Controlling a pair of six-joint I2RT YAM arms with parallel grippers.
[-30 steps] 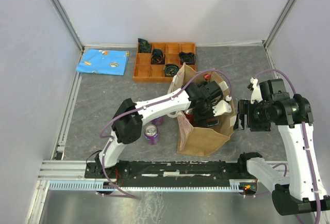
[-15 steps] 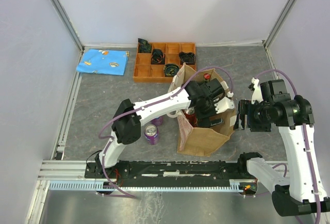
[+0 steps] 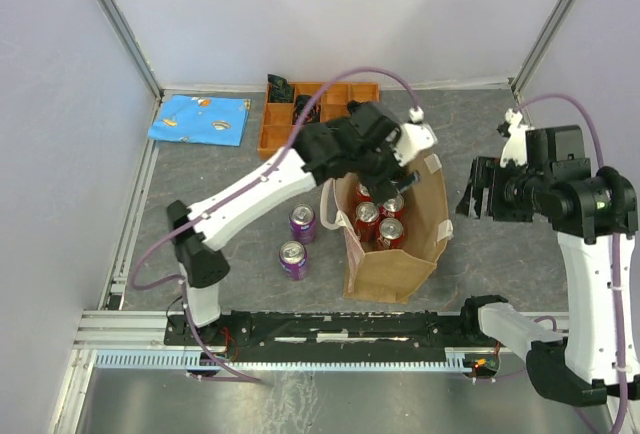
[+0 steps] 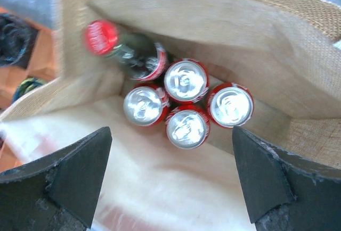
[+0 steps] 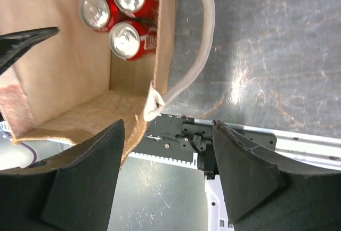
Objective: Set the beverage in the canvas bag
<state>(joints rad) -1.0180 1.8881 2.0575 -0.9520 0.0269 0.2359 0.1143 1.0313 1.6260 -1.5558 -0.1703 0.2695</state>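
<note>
The tan canvas bag stands open near the table's front. Inside it, several red cans stand upright beside a dark bottle with a red cap. Two purple cans stand on the table left of the bag. My left gripper hovers over the bag's far rim, looking down into it at a slant. That left gripper is open and nothing is between its fingers. My right gripper hangs right of the bag, apart from it. That right gripper is open over the grey table.
An orange compartment tray with dark items sits at the back, partly behind my left arm. A blue cloth lies at the back left. The bag's whitish handle loops out over the grey table. The metal base rail runs along the front.
My left arm has lifted up out of the bag, its jaws opening wider, and the red cans now show inside. My right gripper has risen and drawn away from the bag's right edge.
</note>
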